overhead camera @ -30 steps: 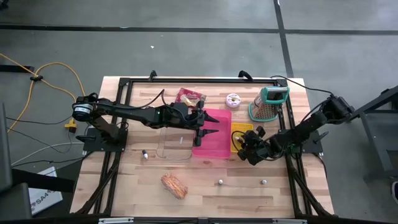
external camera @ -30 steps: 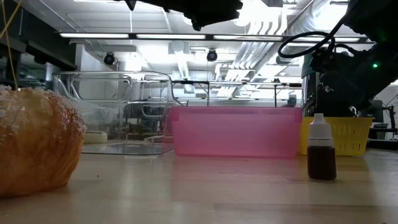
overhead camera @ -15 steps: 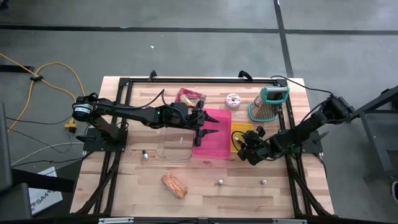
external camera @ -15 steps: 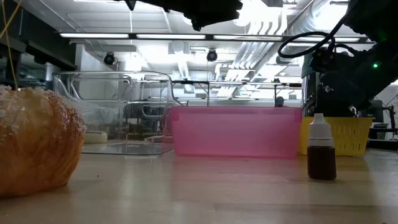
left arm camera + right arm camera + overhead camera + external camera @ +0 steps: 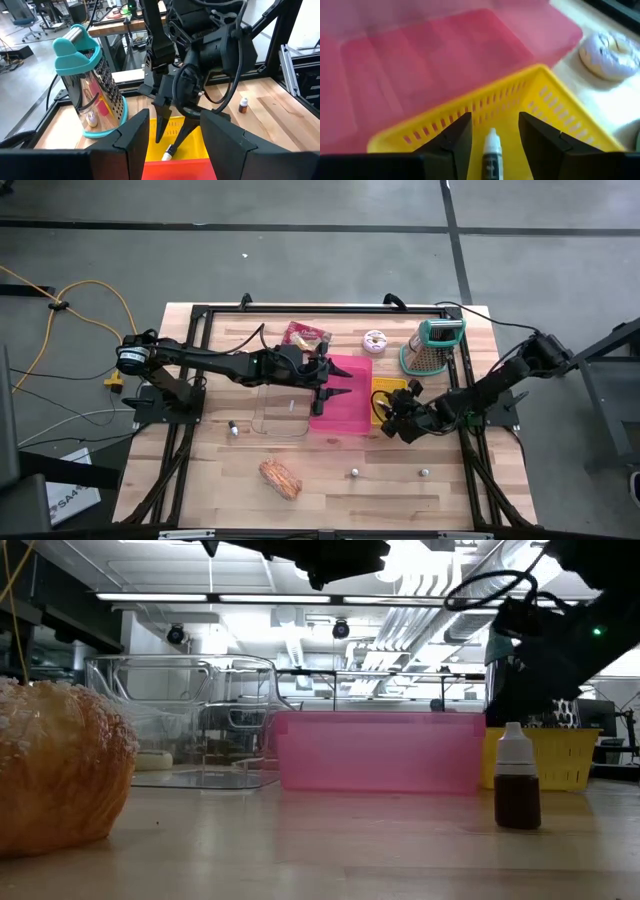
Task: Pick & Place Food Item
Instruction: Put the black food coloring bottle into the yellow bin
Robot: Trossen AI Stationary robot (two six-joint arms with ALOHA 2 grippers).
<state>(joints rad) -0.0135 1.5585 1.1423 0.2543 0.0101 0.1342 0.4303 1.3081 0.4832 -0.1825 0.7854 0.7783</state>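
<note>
A bread loaf point(image 5: 280, 477) lies on the table near the front edge, close to the low camera point(image 5: 55, 770). A frosted donut point(image 5: 375, 340) and a red snack packet point(image 5: 305, 334) lie at the back. My right gripper point(image 5: 388, 408) hangs open over the yellow basket point(image 5: 545, 100). Its fingers stand on either side of a small white-capped dropper bottle point(image 5: 491, 150), which lies on the basket floor; they do not touch it. My left gripper point(image 5: 345, 385) hovers open and empty above the pink bin point(image 5: 340, 415), pointing at the right gripper point(image 5: 171, 140).
A clear plastic container point(image 5: 280, 410) stands left of the pink bin. A steel grater with a teal handle point(image 5: 432, 348) stands at the back right. Small dark bottles point(image 5: 424, 472) stand on the front part of the table, one close to the low camera point(image 5: 517, 780).
My right arm's wrist has rolled a little above the yellow basket and sits slightly higher in the low view. The left arm has kept still.
</note>
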